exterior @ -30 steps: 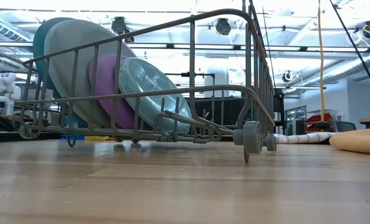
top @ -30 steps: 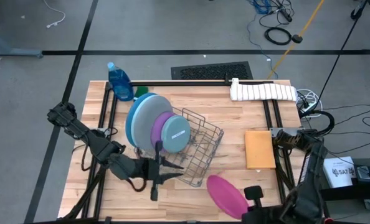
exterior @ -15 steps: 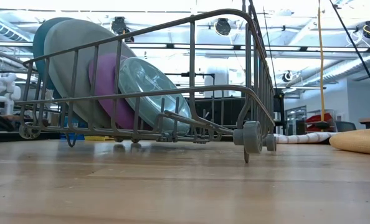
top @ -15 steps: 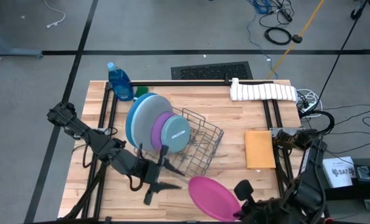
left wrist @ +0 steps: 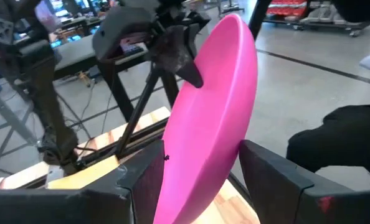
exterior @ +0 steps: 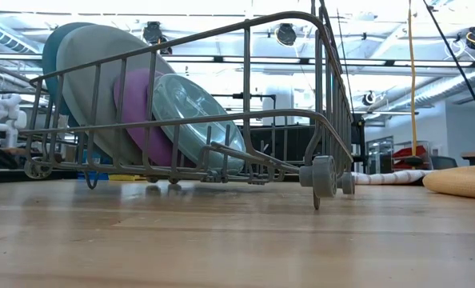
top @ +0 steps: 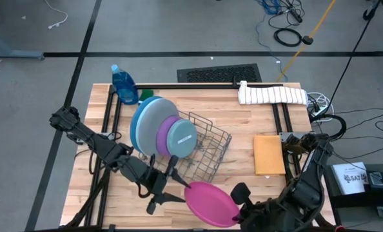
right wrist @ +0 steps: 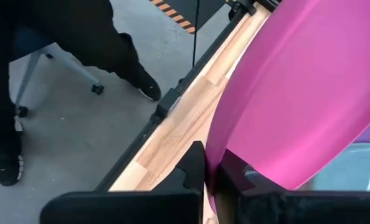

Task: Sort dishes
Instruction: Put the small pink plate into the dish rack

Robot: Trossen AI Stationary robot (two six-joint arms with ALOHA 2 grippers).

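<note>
While four plates (top: 154, 125) stand racked, I log one pink plate (top: 211, 203) outstanding, near edge, pinched by the right gripper (right wrist: 211, 171), left gripper (top: 171, 179) spread wide around it.

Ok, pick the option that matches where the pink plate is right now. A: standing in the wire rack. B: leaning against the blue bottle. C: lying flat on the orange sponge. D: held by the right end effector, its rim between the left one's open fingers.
D: the right end effector pinches the pink plate by its rim, and the plate's far edge sits between the open fingers of the left end effector.
</note>
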